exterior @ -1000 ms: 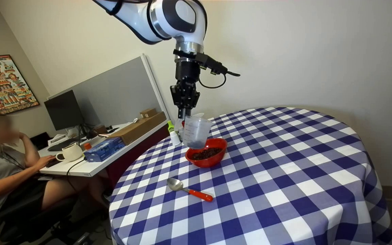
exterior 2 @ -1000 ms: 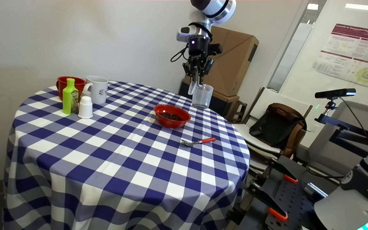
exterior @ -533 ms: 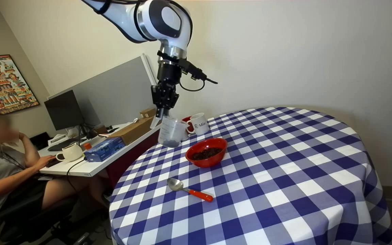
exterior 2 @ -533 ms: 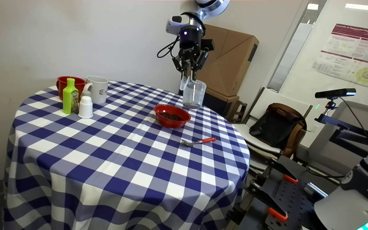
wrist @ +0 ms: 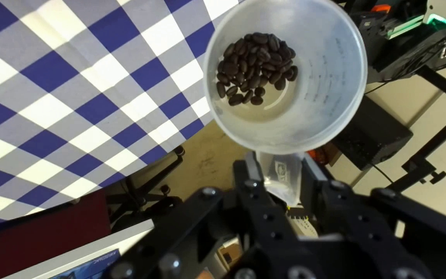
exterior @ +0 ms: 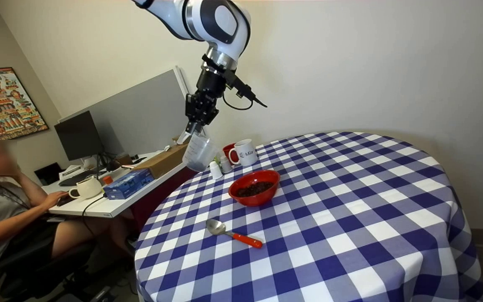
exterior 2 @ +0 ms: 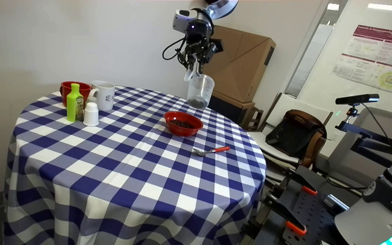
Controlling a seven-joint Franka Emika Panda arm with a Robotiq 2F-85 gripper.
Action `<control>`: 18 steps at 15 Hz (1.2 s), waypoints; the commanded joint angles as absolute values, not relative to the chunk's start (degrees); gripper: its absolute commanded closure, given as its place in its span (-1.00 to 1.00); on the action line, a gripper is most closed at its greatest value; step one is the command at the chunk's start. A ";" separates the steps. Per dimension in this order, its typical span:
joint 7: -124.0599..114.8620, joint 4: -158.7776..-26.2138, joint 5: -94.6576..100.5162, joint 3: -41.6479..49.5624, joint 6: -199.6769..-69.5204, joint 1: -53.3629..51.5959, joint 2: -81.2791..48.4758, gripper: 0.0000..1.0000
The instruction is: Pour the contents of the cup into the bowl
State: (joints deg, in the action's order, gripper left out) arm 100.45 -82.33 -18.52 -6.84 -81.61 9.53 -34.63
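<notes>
The translucent cup point(exterior: 198, 153) hangs in the air above the table and is tilted; it also shows in an exterior view point(exterior 2: 200, 92). In the wrist view the cup point(wrist: 325, 112) is seen from above, with dark beans point(wrist: 258, 68) gathered at one side of its bottom. My gripper point(exterior: 193, 128) is shut on the cup's handle point(wrist: 283, 174), which sits between the fingers point(wrist: 281, 170). The red bowl point(exterior: 255, 201) stands on the table with dark beans inside; it also shows in an exterior view point(exterior 2: 183, 132). The cup is apart from the bowl and higher. The bowl is out of the wrist view.
A spoon point(exterior: 245, 240) with a red handle lies near the bowl. A white mug point(exterior 2: 105, 97), a red mug point(exterior 2: 84, 89), a green bottle point(exterior 2: 75, 105) and a small white container point(exterior 2: 91, 115) stand together on the checked table point(exterior 2: 131, 190). A person sits beside a desk point(exterior: 107, 205).
My gripper and the cup have moved left in both exterior views, away from in front of the bowl in one of them. They have risen a little and tilted more. The bowl has not moved.
</notes>
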 commanded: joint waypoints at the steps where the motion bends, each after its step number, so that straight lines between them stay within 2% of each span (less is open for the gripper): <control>1: 99.67 -80.24 -19.48 -6.16 -81.10 9.37 -36.09 0.45; 10: 98.01 -75.69 -20.19 -6.29 -80.16 9.78 -39.46 0.45; 11: 97.48 -75.62 -21.19 -6.44 -80.47 9.96 -39.86 0.84; 18: 97.52 -72.79 -26.66 -6.99 -89.83 10.98 -43.45 0.84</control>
